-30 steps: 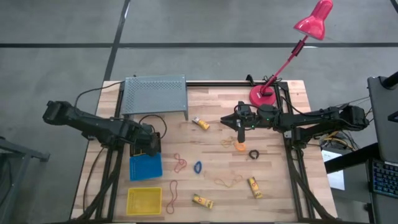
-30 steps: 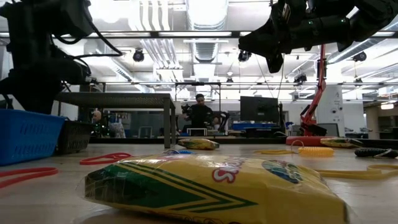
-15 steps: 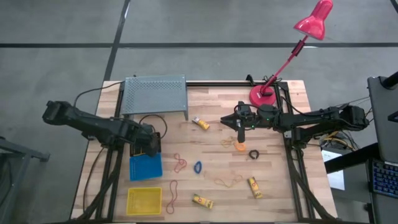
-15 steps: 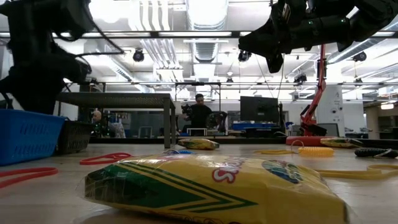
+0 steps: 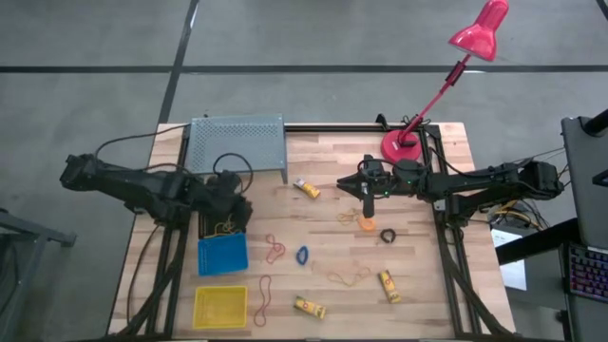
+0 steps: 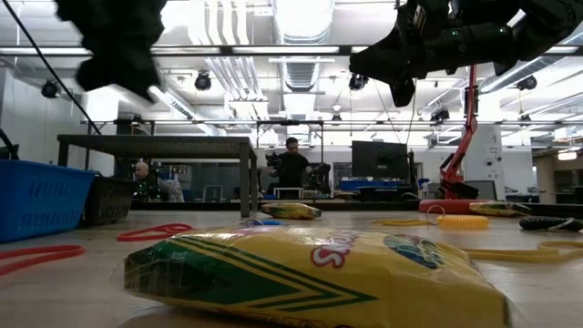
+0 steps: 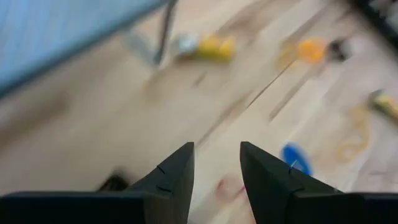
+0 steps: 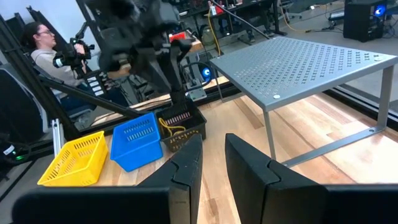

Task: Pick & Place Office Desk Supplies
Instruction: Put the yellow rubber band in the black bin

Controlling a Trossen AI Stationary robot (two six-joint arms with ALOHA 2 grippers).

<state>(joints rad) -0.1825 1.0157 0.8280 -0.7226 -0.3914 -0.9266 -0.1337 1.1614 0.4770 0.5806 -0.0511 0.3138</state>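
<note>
Yellow rubber-band loops (image 5: 226, 226) lie in the black bin (image 5: 211, 226) just below the left hand (image 5: 231, 190), which hangs empty, fingers narrowly parted, above the counter (image 5: 323, 247).

Blurred throughout in the left wrist view: blue ring (image 7: 295, 159), orange loop (image 7: 309, 48), yellow tube (image 7: 205, 46). Lamp (image 6: 461, 137) head cut off at the low view's top. Black bin (image 5: 220, 222) partly hidden under left gripper (image 5: 231, 190).
</note>
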